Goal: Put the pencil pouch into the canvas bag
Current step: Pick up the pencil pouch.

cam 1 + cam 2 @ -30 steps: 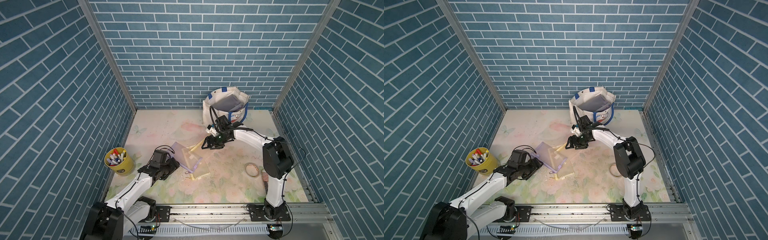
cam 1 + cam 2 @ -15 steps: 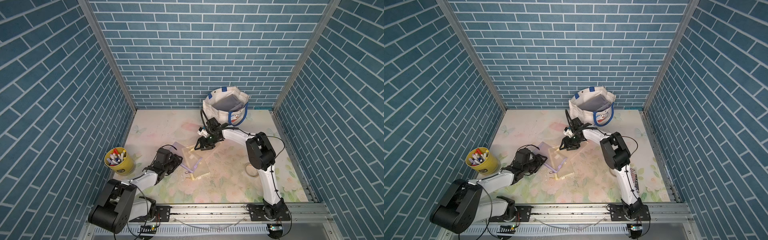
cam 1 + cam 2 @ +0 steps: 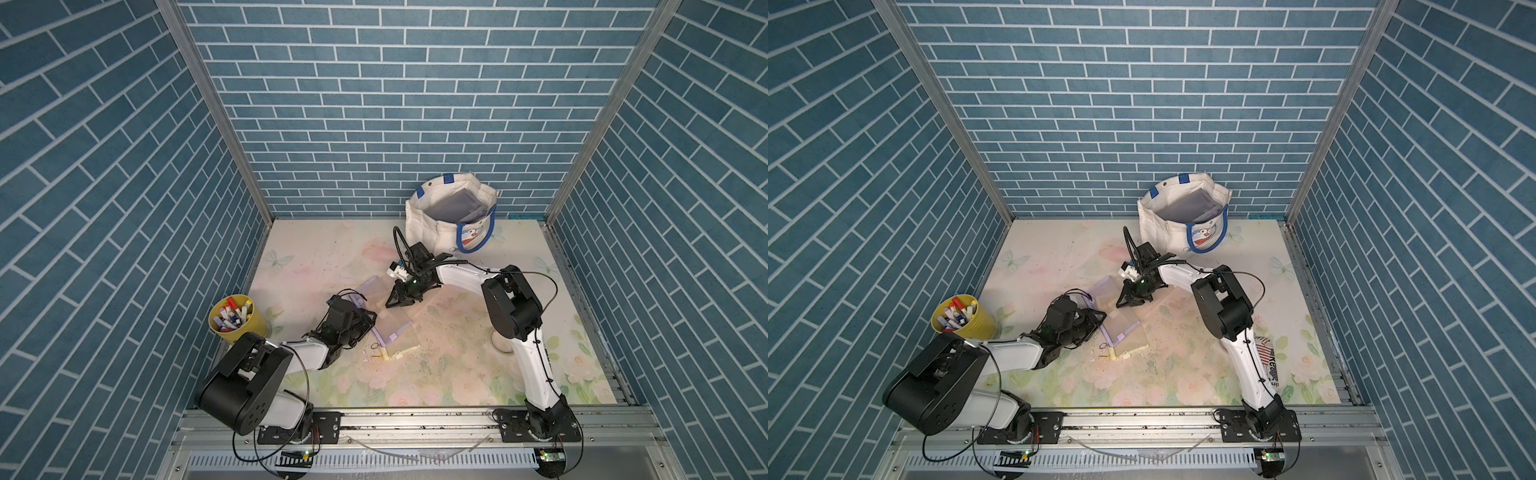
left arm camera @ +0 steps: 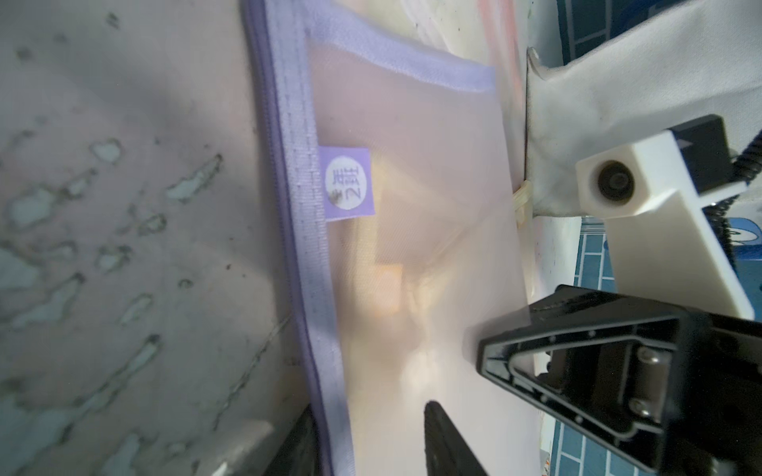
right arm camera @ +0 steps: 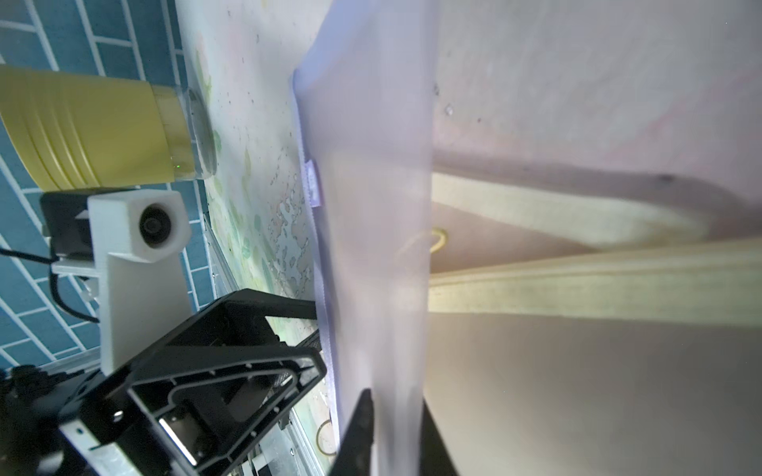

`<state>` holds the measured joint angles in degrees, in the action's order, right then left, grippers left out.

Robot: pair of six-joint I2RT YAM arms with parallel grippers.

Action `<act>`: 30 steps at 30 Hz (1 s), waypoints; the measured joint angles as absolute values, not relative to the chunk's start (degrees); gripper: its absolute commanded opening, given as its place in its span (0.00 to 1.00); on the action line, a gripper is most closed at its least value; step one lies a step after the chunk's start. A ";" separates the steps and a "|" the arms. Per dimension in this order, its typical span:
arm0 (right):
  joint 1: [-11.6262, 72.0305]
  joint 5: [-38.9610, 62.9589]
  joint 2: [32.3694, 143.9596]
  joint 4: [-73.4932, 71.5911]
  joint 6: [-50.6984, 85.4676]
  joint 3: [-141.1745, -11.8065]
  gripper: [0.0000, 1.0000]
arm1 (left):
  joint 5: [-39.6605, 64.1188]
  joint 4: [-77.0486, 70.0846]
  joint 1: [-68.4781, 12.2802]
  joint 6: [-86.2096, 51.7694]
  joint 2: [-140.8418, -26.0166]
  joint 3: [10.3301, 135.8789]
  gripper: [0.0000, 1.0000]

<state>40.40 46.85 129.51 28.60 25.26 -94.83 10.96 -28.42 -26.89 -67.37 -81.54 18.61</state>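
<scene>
Three blue-brick walls ring floral tabletop; right gripper pinches pouch, left gripper gapes.

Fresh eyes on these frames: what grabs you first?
The translucent, lilac-trimmed pencil pouch lies mid-table with both arms on it: the right gripper is shut on its far side, and the left gripper has its jaws astride the zipper edge. Behind them the canvas bag stands open by the back wall with something grey inside. A yellow cup of markers sits beside the left arm.
</scene>
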 measured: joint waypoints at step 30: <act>19.92 30.61 101.34 28.56 42.02 -115.20 0.00 | -0.43 17.17 -41.01 -49.36 -59.29 41.87 0.99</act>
<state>19.92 30.61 101.34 28.56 42.02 -115.20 -0.43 17.17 -41.01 -49.36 -59.29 41.87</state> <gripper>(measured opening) 0.044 0.994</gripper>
